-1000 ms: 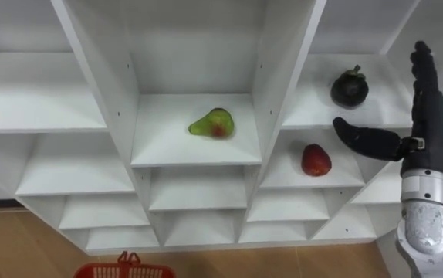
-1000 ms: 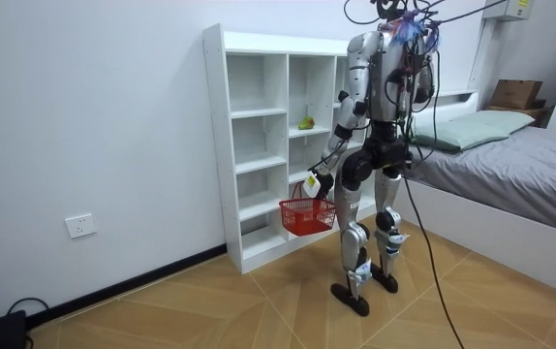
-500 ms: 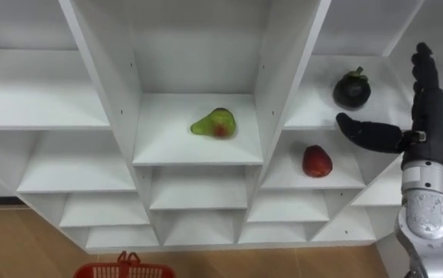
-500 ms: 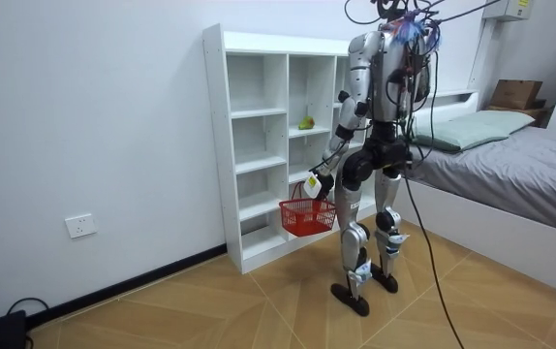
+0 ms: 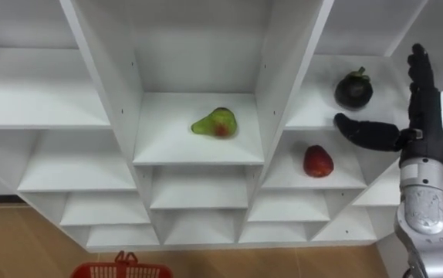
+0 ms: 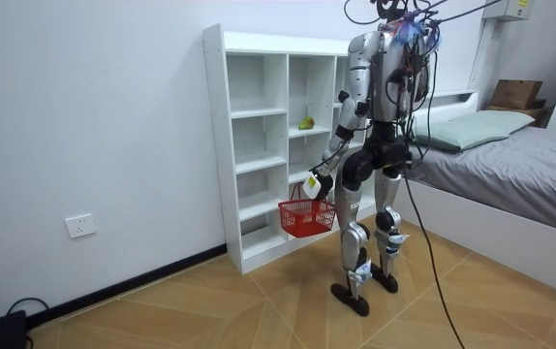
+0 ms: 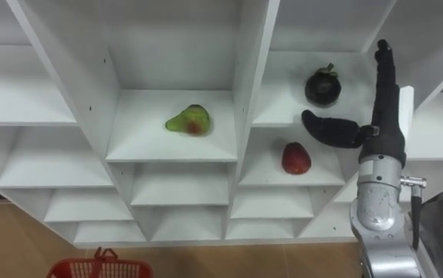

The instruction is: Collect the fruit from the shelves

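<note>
Right robot hand (image 5: 423,127), open with thumb spread, hovers beside the mangosteen (image 5: 353,89) in the closet (image 5: 289,62); move in level, wrap it gently. Left robot hand (image 6: 315,181) grips the red basket (image 6: 307,215)

The basket (image 5: 90,270) is cut off by the lower edge in both eye views, so its rim and handle top are visible but its body is not. The closet (image 5: 289,69) runs past the top, left and right edges.

In the room view, the left hand (image 6: 314,181) meets the basket handle, but the contact is too small to resolve. The pear (image 6: 305,123) is a small green speck there. The robot's body covers the closet's right column. The bed (image 6: 520,165) is cut off by the room view's right edge.

The kind of the red fruit (image 5: 317,161) cannot be determined.
</note>
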